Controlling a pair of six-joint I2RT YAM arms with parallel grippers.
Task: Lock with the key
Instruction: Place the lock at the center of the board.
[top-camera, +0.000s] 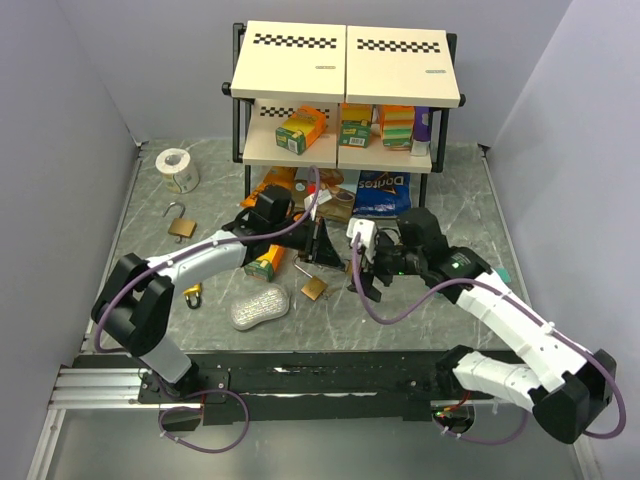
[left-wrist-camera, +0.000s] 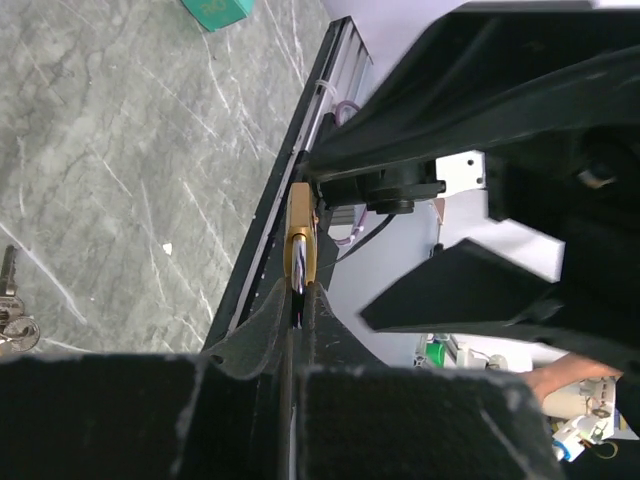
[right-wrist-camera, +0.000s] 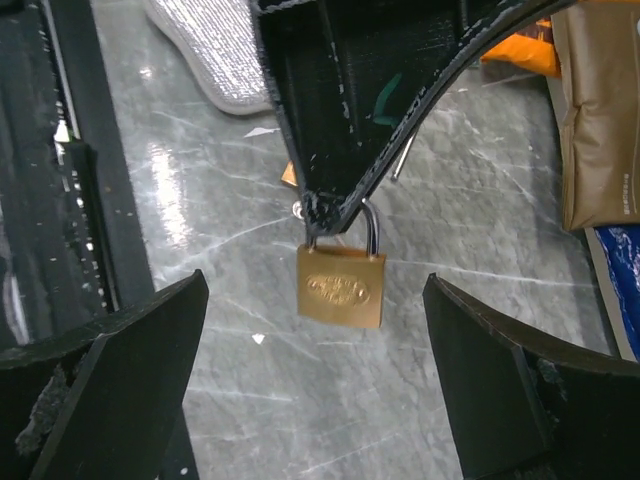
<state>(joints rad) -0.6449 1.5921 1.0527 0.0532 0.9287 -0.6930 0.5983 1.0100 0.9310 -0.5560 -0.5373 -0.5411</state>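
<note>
A brass padlock (right-wrist-camera: 340, 288) hangs by its steel shackle from the tips of my left gripper (right-wrist-camera: 325, 212), which is shut on the shackle. In the left wrist view the padlock (left-wrist-camera: 300, 245) shows edge-on just past the left gripper (left-wrist-camera: 298, 296). My right gripper (right-wrist-camera: 315, 335) is open and empty, with one jaw on each side of the padlock and not touching it. In the top view the left gripper (top-camera: 322, 246) and right gripper (top-camera: 365, 272) face each other at the table's middle. Keys on a ring (left-wrist-camera: 10, 315) lie on the table. No key is in either gripper.
A second brass padlock (top-camera: 313, 289) and a silver pouch (top-camera: 259, 308) lie near the front. An open padlock (top-camera: 181, 223) and a tape roll (top-camera: 177, 168) sit at the left. A shelf rack (top-camera: 340, 110) with boxes stands behind, with snack bags (top-camera: 382, 193) under it.
</note>
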